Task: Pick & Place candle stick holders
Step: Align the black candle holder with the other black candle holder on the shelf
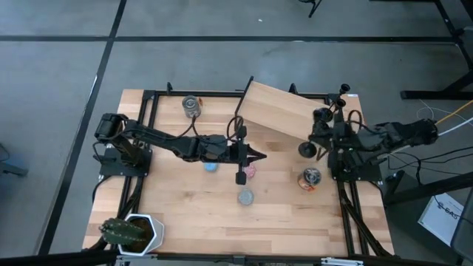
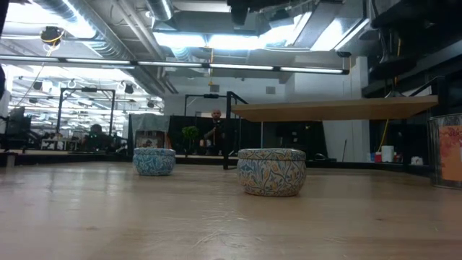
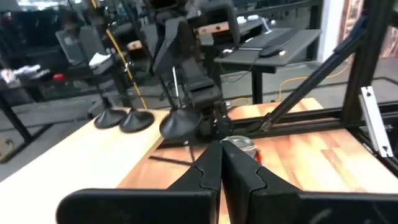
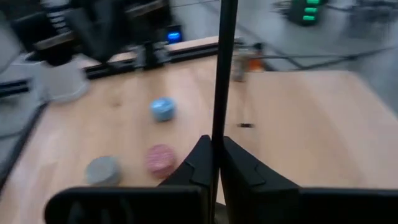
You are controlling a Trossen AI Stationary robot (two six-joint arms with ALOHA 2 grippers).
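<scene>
My right gripper [image 1: 318, 147] is shut on a black candle stick holder [image 3: 180, 122] at the right end of the raised wooden board [image 1: 277, 109]. The holder's round base [image 1: 306, 150] shows beside the gripper. Two more black holders [image 1: 322, 116] [image 1: 343, 90] stand on their bases [image 3: 109, 118] [image 3: 137, 119] on the board. My left gripper [image 1: 260, 156] is shut and empty over the middle of the table, pointing toward the right arm; it also shows in the left wrist view [image 3: 221, 152]. My right gripper [image 4: 214, 146] pinches the holder's thin stem [image 4: 219, 81] between its two fingers. The fingers lie across the stem. The base [image 3: 180, 122] hangs below the fingers, a little tilted; I cannot tell whether it is clear of the table.
Blue [image 1: 211, 166], pink [image 1: 250, 171] and grey [image 1: 245, 197] round tins lie mid-table below my left gripper. Shiny cans [image 1: 310, 179] stand at the far edge [image 1: 192, 106] and near the right arm. A potted plant [image 1: 133, 232] sits at the near left corner.
</scene>
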